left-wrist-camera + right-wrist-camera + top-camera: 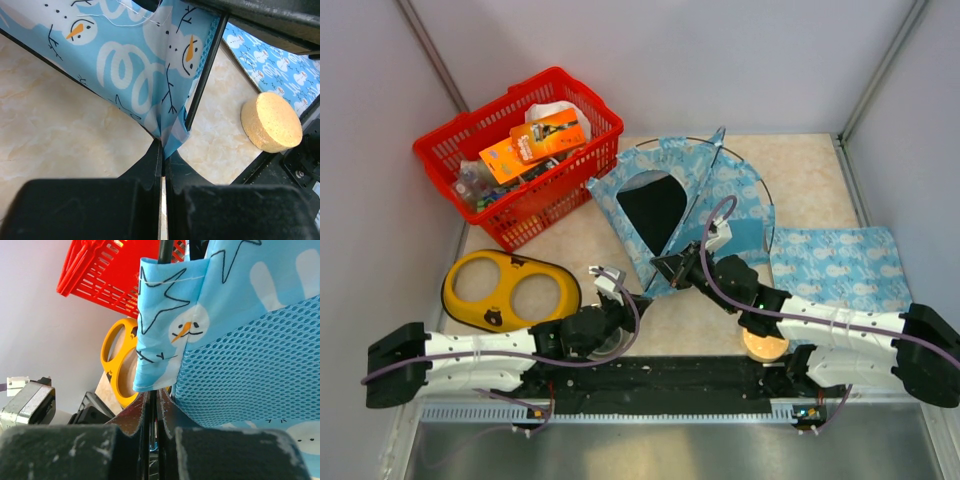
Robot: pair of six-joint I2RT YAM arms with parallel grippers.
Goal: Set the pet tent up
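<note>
Left claw (162, 150), right claw (154, 395): both pinched closed, angled inward.

Overhead faces table (800, 170); both wrist views close-up, sharing tent (125, 65).

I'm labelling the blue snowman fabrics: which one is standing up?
The pet tent, with its arched dark doorway; the mat to its right lies flat.
</note>
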